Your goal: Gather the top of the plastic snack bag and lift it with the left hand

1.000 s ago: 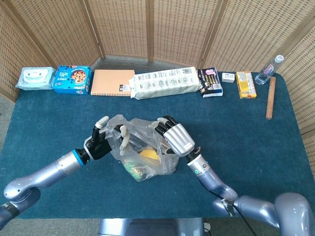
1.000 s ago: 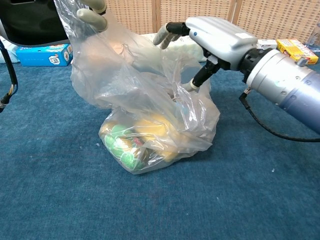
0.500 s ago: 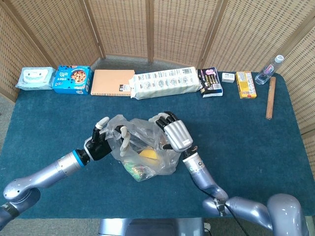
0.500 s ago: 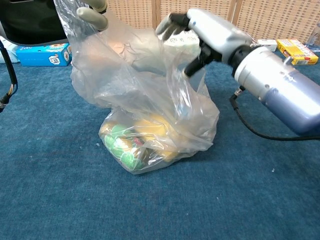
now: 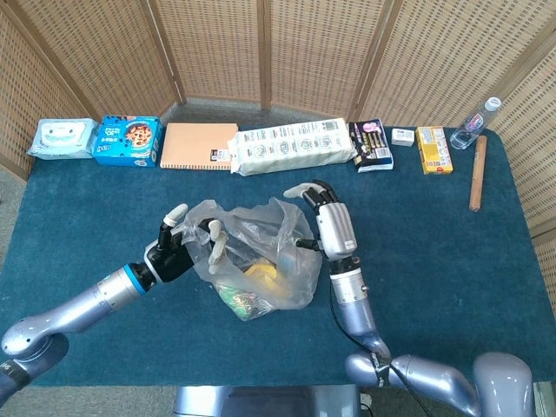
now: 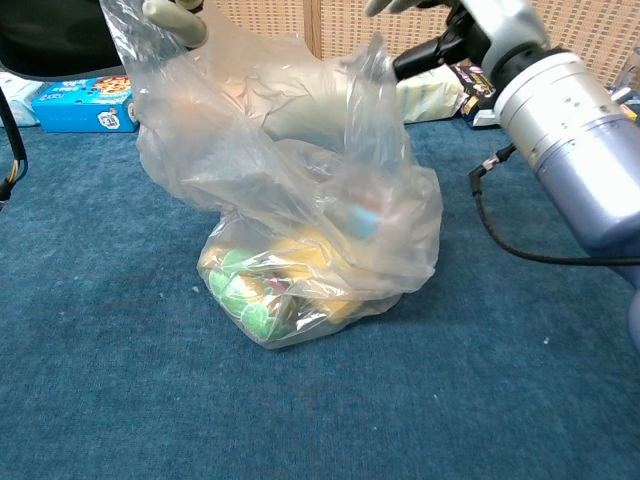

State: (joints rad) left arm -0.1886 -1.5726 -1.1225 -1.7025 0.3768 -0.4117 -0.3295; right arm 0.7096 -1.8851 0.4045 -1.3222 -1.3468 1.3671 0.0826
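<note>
The clear plastic snack bag stands on the blue table, with yellow and green packets in its bottom. My left hand grips the bag's upper left rim. In the chest view only one of its fingers shows, over the plastic at the top left. My right hand is upright beside the bag's right side with its fingers spread. Its thumb lies against the raised right flap. The bag's mouth gapes between the two hands.
A row lines the table's far edge: wipes, a blue cookie box, a notebook, a long white pack, a dark packet, a yellow box and a bottle. A wooden rolling pin lies at the far right.
My right hand has risen and turned upright, shifting to the bag's right side, and the right flap has come up with it. The left hand has stayed at the left rim.
</note>
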